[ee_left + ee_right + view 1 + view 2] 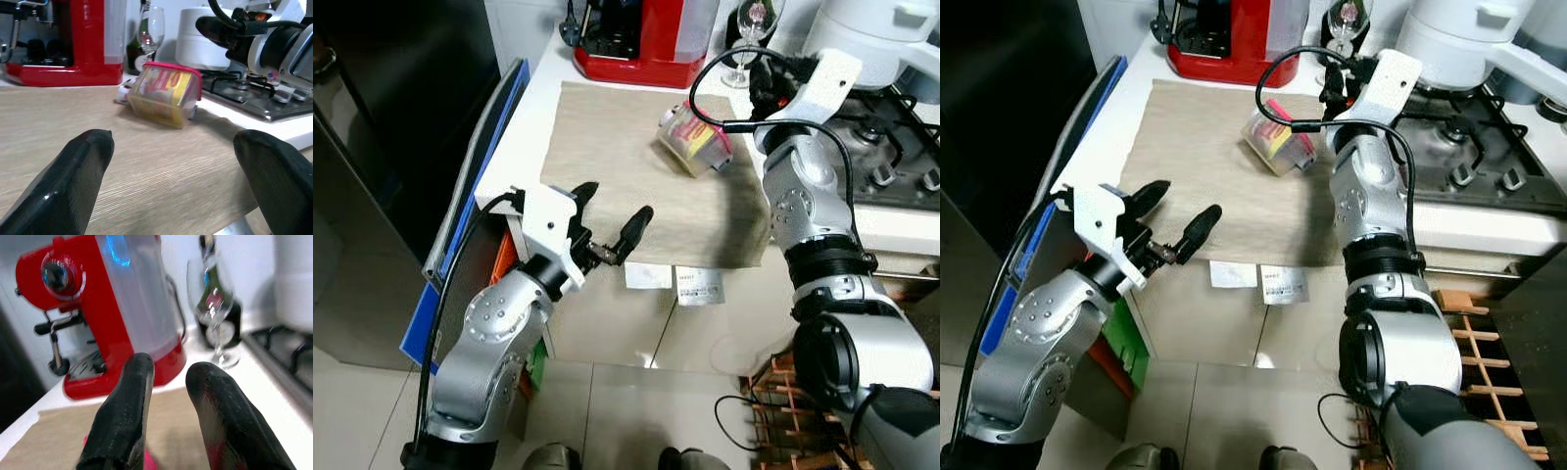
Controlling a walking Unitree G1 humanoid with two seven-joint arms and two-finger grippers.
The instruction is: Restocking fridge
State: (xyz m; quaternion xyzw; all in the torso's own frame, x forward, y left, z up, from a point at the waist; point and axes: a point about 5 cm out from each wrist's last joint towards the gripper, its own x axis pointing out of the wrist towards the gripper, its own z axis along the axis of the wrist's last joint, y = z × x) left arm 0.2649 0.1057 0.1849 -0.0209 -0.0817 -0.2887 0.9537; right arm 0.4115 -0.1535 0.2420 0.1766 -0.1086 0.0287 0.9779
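Note:
A clear tub with a pink lid and yellow contents (695, 137) lies on its side on a beige mat (607, 147) on the white counter. My left gripper (616, 201) is open at the mat's front edge, short of the tub (164, 95), with nothing between its fingers. My right gripper (764, 83) hovers just behind and above the tub, close to a wine glass (215, 308). Its fingers (132, 401) are open by a narrow gap and hold nothing.
A red coffee machine (641, 39) stands at the back of the counter, with a white appliance (881, 29) and a gas hob (891, 137) to the right. A blue board (480, 176) leans at the counter's left end beside a dark fridge (372, 147). A wine rack (773, 401) stands below right.

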